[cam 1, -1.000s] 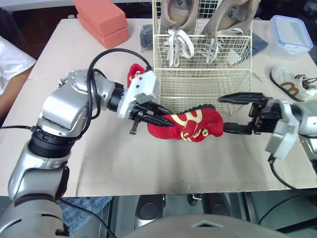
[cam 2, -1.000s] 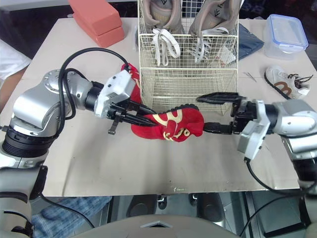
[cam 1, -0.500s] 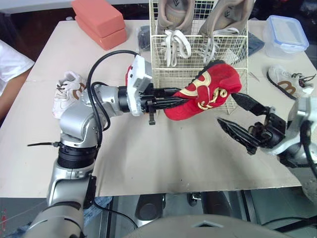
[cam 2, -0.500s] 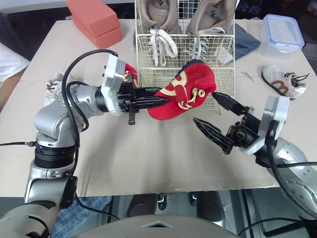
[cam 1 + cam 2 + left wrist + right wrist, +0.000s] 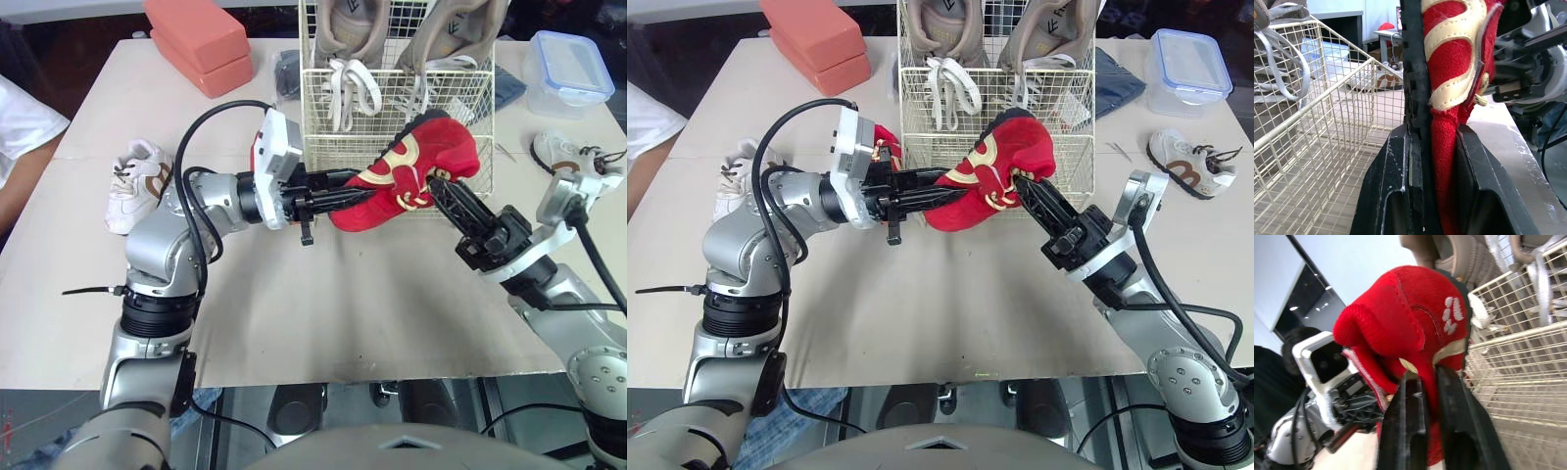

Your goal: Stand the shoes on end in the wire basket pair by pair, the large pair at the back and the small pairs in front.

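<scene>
A red shoe with cream trim (image 5: 416,166) hangs in the air against the front wall of the wire basket (image 5: 392,98). My left gripper (image 5: 358,194) is shut on its opening edge, with the red fabric pinched between the fingers (image 5: 1442,142). My right gripper (image 5: 438,183) comes up from the lower right and is shut on the shoe's other end (image 5: 1405,318). Two large beige shoes (image 5: 348,24) stand on end at the back of the basket. A second red shoe (image 5: 258,147) lies behind my left wrist.
A small white shoe (image 5: 132,181) lies on the table at the left, and its mate (image 5: 568,157) at the right. A clear lidded box (image 5: 568,64) stands at the back right, coral blocks (image 5: 201,39) at the back left. A person's white sleeve (image 5: 20,117) is at the left edge.
My left gripper lifted the red shoe a little higher, up to the basket front. My right gripper dropped away open, then swung up and shut on the shoe.
</scene>
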You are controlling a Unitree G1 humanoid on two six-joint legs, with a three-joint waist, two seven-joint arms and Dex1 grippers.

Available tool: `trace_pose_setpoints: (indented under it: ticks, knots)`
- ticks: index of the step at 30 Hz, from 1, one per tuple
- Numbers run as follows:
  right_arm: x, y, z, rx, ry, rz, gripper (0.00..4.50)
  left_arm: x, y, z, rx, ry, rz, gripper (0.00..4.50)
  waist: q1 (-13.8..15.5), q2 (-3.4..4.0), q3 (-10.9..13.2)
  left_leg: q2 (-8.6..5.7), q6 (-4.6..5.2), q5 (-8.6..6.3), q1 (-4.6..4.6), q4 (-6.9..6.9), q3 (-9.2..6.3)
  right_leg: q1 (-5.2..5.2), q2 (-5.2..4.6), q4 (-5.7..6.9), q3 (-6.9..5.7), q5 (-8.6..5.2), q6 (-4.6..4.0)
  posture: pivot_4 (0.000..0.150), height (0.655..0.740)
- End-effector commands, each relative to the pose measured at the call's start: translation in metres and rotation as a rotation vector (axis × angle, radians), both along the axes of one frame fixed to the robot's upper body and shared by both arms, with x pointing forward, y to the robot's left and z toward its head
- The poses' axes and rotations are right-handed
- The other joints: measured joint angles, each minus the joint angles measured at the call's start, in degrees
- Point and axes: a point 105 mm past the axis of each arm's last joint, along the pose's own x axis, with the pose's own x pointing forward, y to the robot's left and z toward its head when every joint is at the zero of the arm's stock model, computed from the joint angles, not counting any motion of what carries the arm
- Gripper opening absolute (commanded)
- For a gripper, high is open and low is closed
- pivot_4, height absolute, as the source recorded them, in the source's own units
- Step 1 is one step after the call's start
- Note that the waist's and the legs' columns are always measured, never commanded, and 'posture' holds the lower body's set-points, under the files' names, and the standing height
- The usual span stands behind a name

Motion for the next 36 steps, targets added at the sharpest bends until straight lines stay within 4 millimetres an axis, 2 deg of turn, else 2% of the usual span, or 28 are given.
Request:
trace_pose_setpoints:
  ticks: [1,3,5,9,10,17,20,25,29,36]
  knots:
    - [-0.004,0.005,0.008,0.002,-0.027,0.02,0.1,-0.01,-0.01,0.014,-0.025,-0.061,-0.039,0.51,-0.01,0.0,0.0,0.0,0.01,-0.01,0.0,0.0,0.0,0.0,0.0,0.0,0.0,0.0,0.0,0.15,0.686]
    - [0.0,0.0,0.015,0.02,-0.043,-0.007,0.0,-0.007,-0.01,0.014,-0.021,-0.07,-0.015,1.57,-0.02,0.0,0.0,0.0,0.01,-0.01,0.0,0.0,0.0,0.0,0.0,0.0,0.0,0.0,0.0,0.15,0.686]
    - [0.001,-0.005,0.024,0.027,-0.079,-0.024,0.0,-0.007,-0.009,0.015,-0.025,-0.079,-0.012,2.28,-0.03,0.0,0.0,0.0,0.01,-0.01,0.0,0.0,0.0,0.0,0.0,0.0,0.01,0.0,0.0,0.15,0.686]
    - [0.003,-0.015,0.045,0.057,-0.151,-0.06,0.0,-0.003,-0.004,0.022,-0.055,-0.109,0.023,4.27,-0.02,0.0,0.0,-0.01,0.01,-0.01,0.0,0.0,0.0,-0.01,0.01,0.0,0.01,0.0,0.0,0.15,0.686]
    - [0.004,-0.018,0.051,0.061,-0.172,-0.078,0.0,-0.003,-0.002,0.024,-0.069,-0.115,0.028,4.4,-0.02,0.0,0.0,-0.01,0.01,-0.01,0.0,0.0,0.0,-0.01,0.01,0.0,0.0,0.0,0.0,0.15,0.686]
    - [0.028,-0.054,0.096,0.06,-0.327,-0.315,0.0,-0.003,0.011,0.032,-0.065,-0.135,0.086,4.4,-0.09,0.01,0.0,-0.01,0.01,-0.01,0.0,-0.04,0.03,-0.03,0.02,0.0,0.02,0.01,-0.01,0.15,0.686]
    - [0.037,-0.066,0.102,0.039,-0.35,-0.395,0.0,-0.002,0.015,0.036,-0.061,-0.158,0.125,4.4,-0.04,0.01,0.01,-0.01,0.0,0.0,-0.01,-0.05,0.02,-0.04,0.01,-0.01,0.02,0.06,-0.1,0.15,0.686]
    - [0.062,-0.078,0.089,-0.084,-0.305,-0.508,0.0,-0.006,0.019,0.046,-0.077,-0.183,0.151,4.4,-0.1,0.01,0.01,-0.01,-0.06,0.04,-0.04,-0.1,0.05,-0.04,0.0,-0.12,0.02,0.12,-0.19,0.15,0.686]
    - [0.081,-0.078,0.061,-0.207,-0.19,-0.537,0.0,-0.006,0.022,0.049,-0.076,-0.195,0.168,4.4,-0.11,0.02,0.01,-0.01,-0.16,0.09,-0.03,-0.2,0.06,-0.04,0.01,-0.19,0.03,0.13,-0.2,0.15,0.686]
    - [0.099,-0.073,0.041,-0.252,-0.06,-0.533,0.0,-0.004,0.024,0.048,-0.068,-0.205,0.187,4.4,-0.06,0.03,0.02,-0.01,-0.17,0.1,-0.04,-0.24,0.07,-0.05,0.01,-0.23,0.03,0.14,-0.21,0.15,0.686]
